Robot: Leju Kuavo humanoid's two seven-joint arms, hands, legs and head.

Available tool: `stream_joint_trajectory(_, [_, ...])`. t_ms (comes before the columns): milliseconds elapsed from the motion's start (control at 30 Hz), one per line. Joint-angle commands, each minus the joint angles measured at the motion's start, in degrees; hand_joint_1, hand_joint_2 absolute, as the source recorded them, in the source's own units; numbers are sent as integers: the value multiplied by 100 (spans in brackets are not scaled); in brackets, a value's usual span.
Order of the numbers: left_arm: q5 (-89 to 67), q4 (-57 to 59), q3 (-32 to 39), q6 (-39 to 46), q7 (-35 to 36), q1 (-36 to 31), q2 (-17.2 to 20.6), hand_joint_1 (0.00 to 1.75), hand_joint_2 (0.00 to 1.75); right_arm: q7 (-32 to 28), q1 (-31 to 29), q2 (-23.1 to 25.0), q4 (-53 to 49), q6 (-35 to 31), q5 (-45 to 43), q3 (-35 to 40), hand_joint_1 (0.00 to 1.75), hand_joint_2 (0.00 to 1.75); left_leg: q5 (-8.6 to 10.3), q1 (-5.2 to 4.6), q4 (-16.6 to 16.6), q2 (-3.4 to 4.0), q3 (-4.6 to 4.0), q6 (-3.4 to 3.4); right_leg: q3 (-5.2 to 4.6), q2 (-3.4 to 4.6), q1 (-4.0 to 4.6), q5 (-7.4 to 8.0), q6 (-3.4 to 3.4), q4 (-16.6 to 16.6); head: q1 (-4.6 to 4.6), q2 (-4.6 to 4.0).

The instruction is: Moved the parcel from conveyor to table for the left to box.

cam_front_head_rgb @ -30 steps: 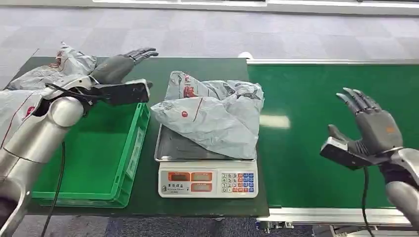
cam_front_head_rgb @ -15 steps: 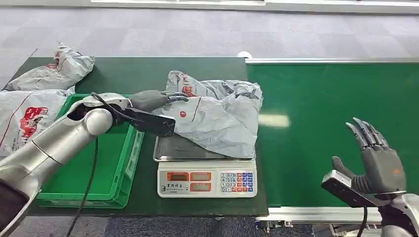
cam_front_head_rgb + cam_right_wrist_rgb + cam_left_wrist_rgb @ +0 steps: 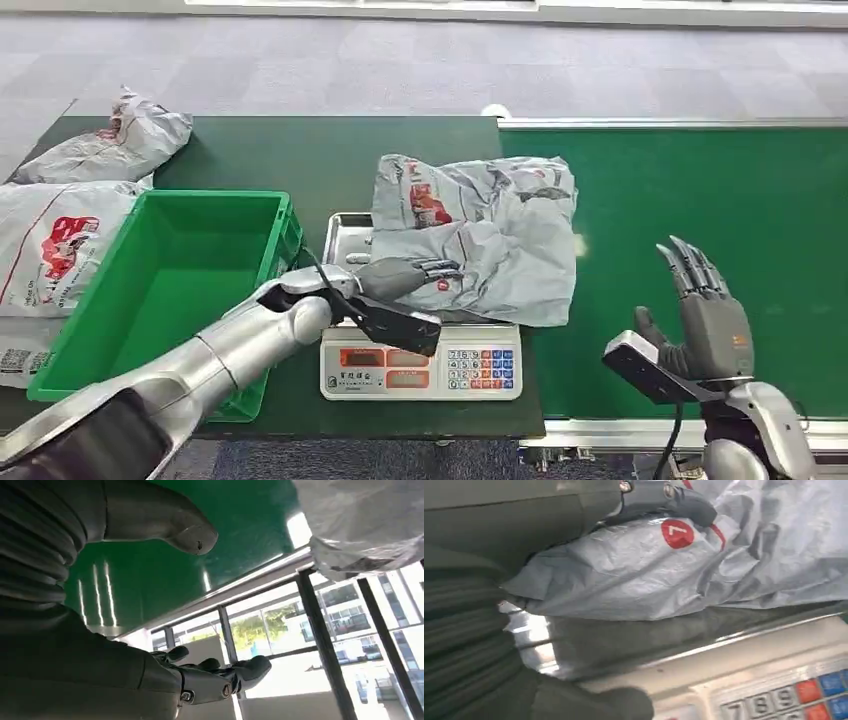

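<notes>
The grey parcel [image 3: 475, 240] with red print lies crumpled across the scale's steel tray [image 3: 345, 235], its right part hanging over the green conveyor belt [image 3: 700, 190]. My left hand [image 3: 405, 277] reaches over the scale's front. Its fingers [image 3: 440, 268] touch the parcel's near left edge. In the left wrist view a finger [image 3: 664, 497] lies on the parcel [image 3: 684, 570] while the thumb [image 3: 589, 705] stays apart, below the tray [image 3: 624, 645]. My right hand [image 3: 705, 325] hovers open over the belt's near edge, fingers spread, holding nothing; its thumb [image 3: 165, 525] and fingers [image 3: 225, 675] stand wide apart.
A green crate [image 3: 70, 330] sits left of the scale [image 3: 420, 370] on the dark table. Three more grey parcels [image 3: 110, 140] [image 3: 55, 245] lie at the table's far left. The belt's metal rail [image 3: 640, 432] runs along the front.
My left arm swung from over the crate's far side down to the scale's front. The parcel shifted right toward the belt. My right hand dropped lower and nearer.
</notes>
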Motion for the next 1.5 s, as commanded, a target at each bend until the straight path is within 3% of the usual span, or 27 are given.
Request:
stream_joint_trajectory(33, [-254, 873, 16, 492, -27, 38, -518, 175, 175, 49, -650, 563, 835, -26, 33, 538, 0, 175, 4, 3, -14, 24, 17, -2, 9, 22, 5, 11, -7, -15, -2, 0])
stream_joint_trajectory(500, [-544, 662, 524, 608, 30, 77, -206, 175, 175, 43, -781, 529, 926, -70, -50, 585, 0, 175, 7, 0, -17, 33, 16, 2, 3, 29, 2, 14, -7, -8, -2, 0])
stream_joint_trajectory(633, [-772, 260, 857, 835, 82, 102, 49, 175, 175, 56, -661, 439, 758, -89, -133, 511, 0, 175, 3, 1, -7, 22, 7, 2, -2, 19, 2, 7, -6, 2, 0, 0])
stream_joint_trajectory(733, [-1025, -219, 1050, 850, 174, 77, 349, 175, 175, 55, -624, 356, 683, -31, -229, 452, 0, 175, 4, -2, -10, 32, 9, 1, -6, 28, 0, 8, -9, 4, 0, 0])
stream_joint_trajectory(900, [-2055, -1676, 1845, 1540, 730, -99, 1221, 175, 175, 44, -378, 259, 496, -27, -314, 281, 0, 175, 4, 2, 3, 20, -8, 0, -23, 17, 3, 5, -7, 18, 0, 0])
stream_joint_trajectory(1067, [-2876, -2458, 2822, 1641, 1106, -649, 1889, 175, 175, 7, 219, 319, 89, -138, -319, 15, 0, 175, 1, 9, 17, 22, -24, -7, -43, 18, 11, 0, -12, 36, -2, 0])
stream_joint_trajectory(1133, [-2858, -2692, 3156, 1274, 1060, -840, 2078, 175, 175, -21, 447, 363, -51, -166, -313, -122, 0, 175, 2, 8, 14, 26, -22, -8, -45, 23, 12, -1, -13, 34, -2, 0])
stream_joint_trajectory(1233, [-3091, -3087, 3555, 1268, 1219, -891, 2682, 175, 175, -52, 624, 491, -151, -150, -268, -226, 0, 175, 1, 9, 13, 30, -22, -7, -47, 27, 12, -1, -12, 34, 0, 0])
stream_joint_trajectory(1300, [-2855, -3504, 4037, 1078, 1205, -553, 3314, 175, 175, -91, 814, 542, -255, -167, -241, -318, 0, 175, -1, 9, 3, 51, -15, -6, -47, 48, 10, 2, -12, 31, 0, 0])
stream_joint_trajectory(1500, [-2758, -4044, 4987, 1033, 1042, 759, 3772, 175, 175, -197, 946, 600, -341, -109, -238, -500, 0, 175, -2, 0, -34, 105, 23, -13, -34, 109, 0, 4, -14, 13, -2, 0])
